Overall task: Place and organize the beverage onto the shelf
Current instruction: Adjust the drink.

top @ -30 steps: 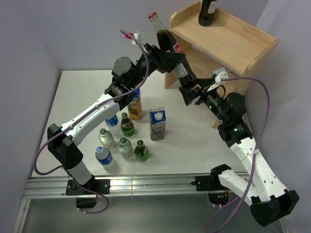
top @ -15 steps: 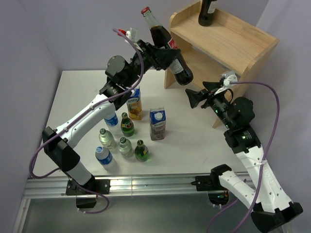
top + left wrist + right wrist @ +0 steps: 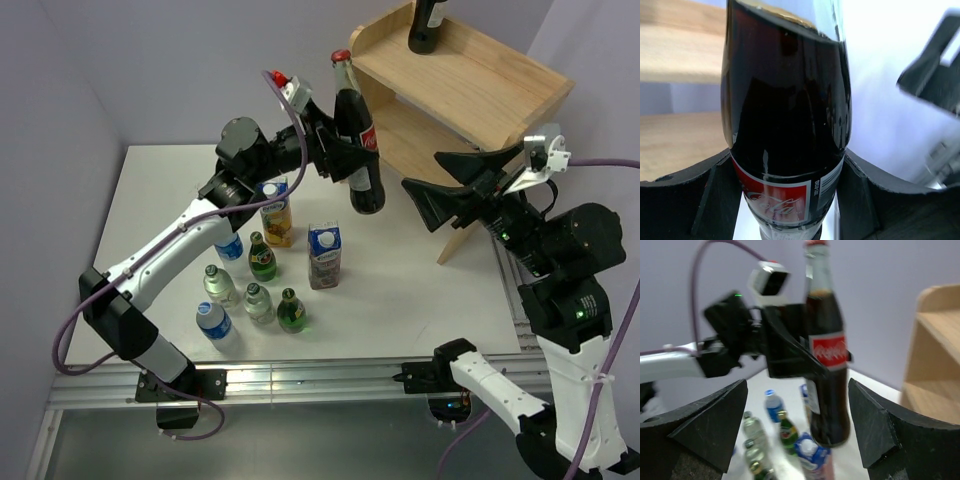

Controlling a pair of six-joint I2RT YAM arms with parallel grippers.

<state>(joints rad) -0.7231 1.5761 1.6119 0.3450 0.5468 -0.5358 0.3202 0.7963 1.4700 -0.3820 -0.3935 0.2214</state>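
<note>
– Lilac walls and a white counter, seen from overhead. First entry: where is the cola bottle?
– In the air, upright, red cap on top. It hangs above the counter, near the front of the shelf but not touching it. The left pincer is clamped on its body at the label, coming in from the side.
– And the right pincer?
– Spread wide, gripping nothing. It sits just right of the bottle and apart from it, in front of the shelf's lower tier.
– The other drinks?
– A second cola bottle stands on the shelf's top tier. On the counter are two juice cartons, two green bottles and several clear water bottles at the left of the cluster. All are upright.
– Left wrist view.
– The cola bottle fills the frame, its red label low down. The black fingers press in on both sides of it. Pale wood of the shelf shows behind on the left. There is a dark blurred shape at the right, and I cannot tell what it is.
– Right wrist view.
– The fingers stand well apart with nothing between the pads. Beyond them the cola bottle hangs upright, gripped by the left pincer at label height. The shelf is at the right edge. Lower down on the counter, all blurred, are a juice carton top, a green bottle and a water bottle.
</note>
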